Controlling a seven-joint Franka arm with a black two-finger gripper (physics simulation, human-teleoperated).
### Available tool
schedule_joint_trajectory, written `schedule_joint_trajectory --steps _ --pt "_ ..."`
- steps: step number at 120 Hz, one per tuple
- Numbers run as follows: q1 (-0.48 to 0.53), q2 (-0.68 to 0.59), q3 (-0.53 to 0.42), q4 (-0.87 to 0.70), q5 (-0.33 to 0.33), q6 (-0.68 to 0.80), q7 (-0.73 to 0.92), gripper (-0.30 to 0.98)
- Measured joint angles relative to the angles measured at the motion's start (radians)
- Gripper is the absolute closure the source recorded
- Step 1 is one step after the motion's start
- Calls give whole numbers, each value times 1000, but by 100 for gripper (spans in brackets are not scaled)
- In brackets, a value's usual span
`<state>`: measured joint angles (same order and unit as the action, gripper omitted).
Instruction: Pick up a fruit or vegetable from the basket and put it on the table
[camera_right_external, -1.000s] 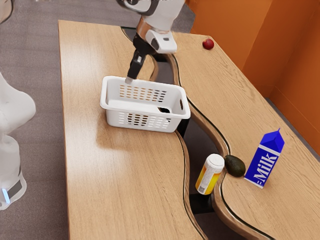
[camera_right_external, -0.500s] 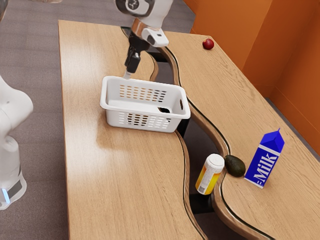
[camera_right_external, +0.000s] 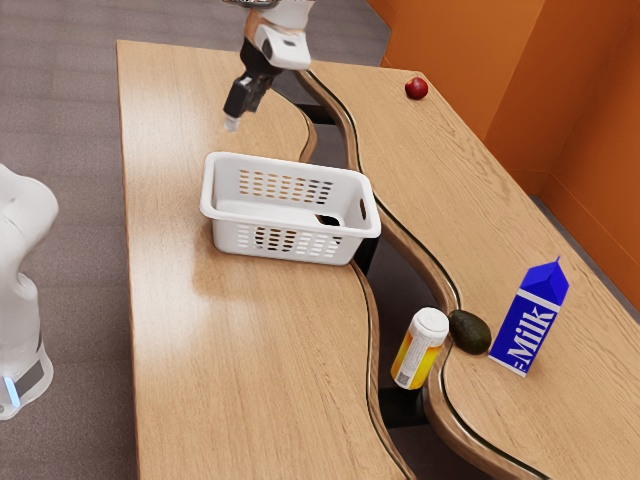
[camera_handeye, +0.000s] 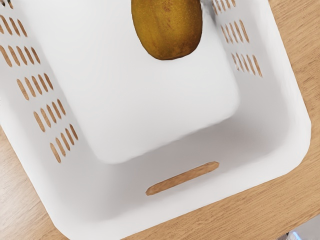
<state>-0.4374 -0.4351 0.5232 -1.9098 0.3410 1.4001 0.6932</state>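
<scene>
Basket (camera_right_external: 228, 238): brown fruit (camera_handeye: 167, 30) inside, not lifted.
Fingers (camera_right_external: 232, 125): cannot tell if wide or narrow.
Counter (camera_right_external: 240, 370): lift, placing both left.

Table (camera_right_external: 180, 360): light wood grain, with a dark, winding channel (camera_right_external: 400, 275) running its length between raised wooden edges. Basket (camera_right_external: 290, 222): white, slotted walls, upright; its end toward the exterior view's right reaches the channel. Bottle (camera_right_external: 431, 326): white cap, yellow label, upright at the channel. Avocado (camera_right_external: 469, 332): dark, lying between bottle and carton (camera_right_external: 538, 306), close to both. Carton: blue and white, marked "Milk", upright. Red fruit (camera_right_external: 416, 89): near the table's far corner, well apart from the rest.
</scene>
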Motion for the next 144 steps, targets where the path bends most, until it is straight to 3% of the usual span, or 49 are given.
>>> schedule_joint_trajectory --steps 14,32,48,63,72,80,95,109,122,144 --pt "16 18 -14 -12 2 47 135 2" --pt "-36 42 -15 -36 -1 78 273 2" --pt "-46 -151 -16 -169 -4 90 369 2" --pt "40 -340 -12 -222 -5 53 445 2" --pt "82 -382 17 -224 0 38 488 2" --pt "80 -350 55 -211 5 43 523 2" --pt "-84 -202 208 -73 84 62 579 2" --pt "-278 -106 332 -44 122 94 619 3" --pt "-339 -87 358 -74 119 116 649 3" --pt "-345 -40 363 -134 90 174 691 2"
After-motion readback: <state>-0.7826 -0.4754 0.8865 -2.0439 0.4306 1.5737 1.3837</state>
